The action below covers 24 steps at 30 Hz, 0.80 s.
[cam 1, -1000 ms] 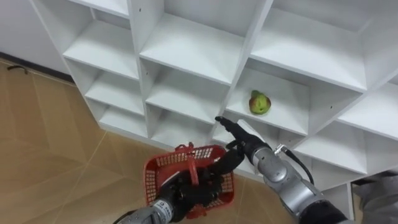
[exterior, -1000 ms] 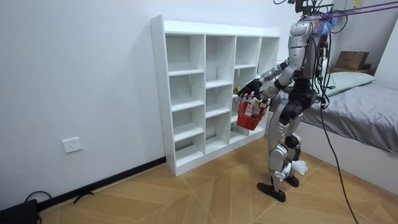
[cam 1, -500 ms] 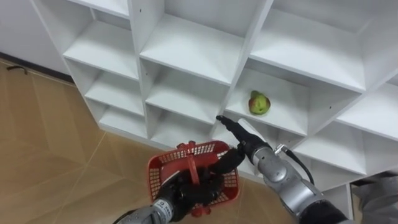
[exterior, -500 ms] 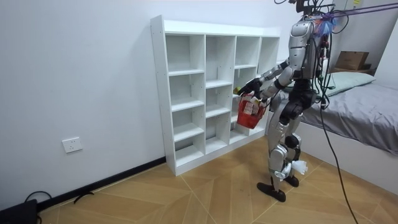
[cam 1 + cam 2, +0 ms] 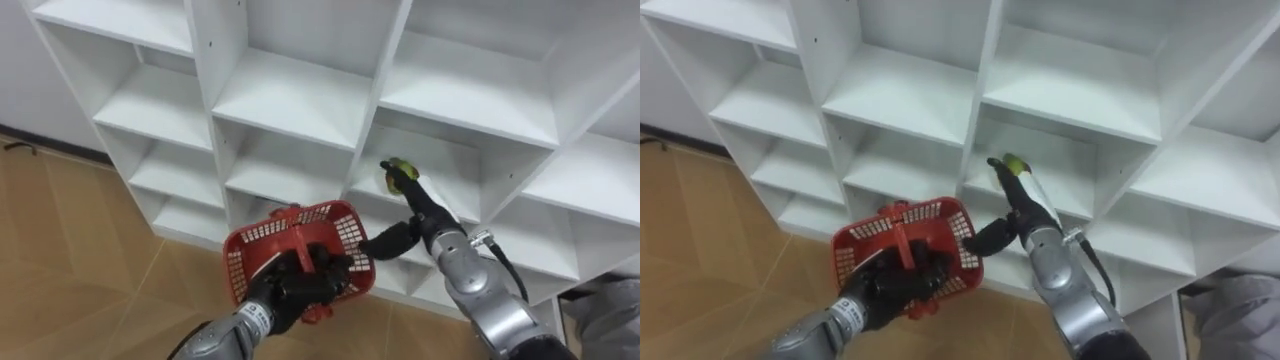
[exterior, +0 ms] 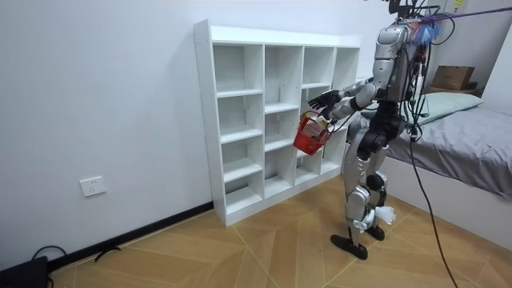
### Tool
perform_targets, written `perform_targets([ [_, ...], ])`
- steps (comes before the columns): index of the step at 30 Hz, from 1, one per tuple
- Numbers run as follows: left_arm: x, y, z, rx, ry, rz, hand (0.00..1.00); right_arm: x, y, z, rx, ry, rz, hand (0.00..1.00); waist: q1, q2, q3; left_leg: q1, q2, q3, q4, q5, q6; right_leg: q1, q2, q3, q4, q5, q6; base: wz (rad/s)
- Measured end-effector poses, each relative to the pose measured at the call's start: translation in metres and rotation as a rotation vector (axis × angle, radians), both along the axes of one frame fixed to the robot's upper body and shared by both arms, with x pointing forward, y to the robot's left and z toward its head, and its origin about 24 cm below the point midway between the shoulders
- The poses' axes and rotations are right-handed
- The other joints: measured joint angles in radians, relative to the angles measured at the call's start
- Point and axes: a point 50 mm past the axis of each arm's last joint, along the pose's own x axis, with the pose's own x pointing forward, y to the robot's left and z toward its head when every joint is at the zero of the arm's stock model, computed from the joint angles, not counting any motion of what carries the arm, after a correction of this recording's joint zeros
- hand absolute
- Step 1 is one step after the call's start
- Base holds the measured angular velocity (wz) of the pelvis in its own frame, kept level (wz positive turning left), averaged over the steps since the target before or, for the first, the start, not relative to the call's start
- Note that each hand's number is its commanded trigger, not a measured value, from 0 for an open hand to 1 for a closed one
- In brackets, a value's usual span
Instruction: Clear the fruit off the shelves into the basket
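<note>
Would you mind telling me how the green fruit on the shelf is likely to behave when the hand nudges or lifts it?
The green fruit looks rounded and lies loose on the flat white shelf, so a nudge from the open right hand would probably roll it backward. Its skin looks smooth, so it may slip unless the fingers close well around it.

Grey bed (image 6: 468, 148) at room view's right, cardboard box (image 6: 453, 77) behind; wall socket (image 6: 93, 186) low on wall; wood floor (image 6: 264, 252).
</note>
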Motion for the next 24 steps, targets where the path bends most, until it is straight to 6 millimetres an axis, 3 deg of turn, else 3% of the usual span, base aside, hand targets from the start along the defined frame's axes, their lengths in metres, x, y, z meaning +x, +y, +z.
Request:
perform_targets([
  [3,-0.002,0.007,-0.002,0.010,0.008,0.017,1.00,0.000,-0.011,0.001,-0.003,0.002,-0.032,0.00,-0.018,0.001,-0.0007,0.016,0.000,0.001,-0.004,0.000,0.000,0.013,-0.001,0.003,-0.001,-0.001,0.001,-0.02],
  [12,-0.009,0.012,-0.007,0.020,0.032,0.025,1.00,-0.012,-0.032,-0.008,0.014,0.029,-0.152,0.00,-0.019,0.008,0.0024,0.051,0.000,0.012,-0.015,0.000,0.000,0.041,0.000,0.019,-0.007,-0.003,0.002,-0.03],
  [20,-0.017,0.018,-0.012,0.024,0.061,0.053,1.00,-0.012,-0.036,-0.008,0.010,0.015,-0.192,0.00,-0.021,0.012,0.0011,0.063,0.000,0.016,-0.026,0.000,0.000,0.045,-0.001,0.023,-0.008,-0.005,0.003,-0.01],
  [24,-0.018,0.021,-0.012,0.021,0.065,0.063,1.00,-0.012,-0.038,-0.008,0.030,0.007,-0.227,0.00,-0.011,0.004,0.0060,0.071,-0.001,0.018,-0.028,0.000,0.001,0.051,0.000,0.024,-0.009,-0.007,0.004,-0.01],
])
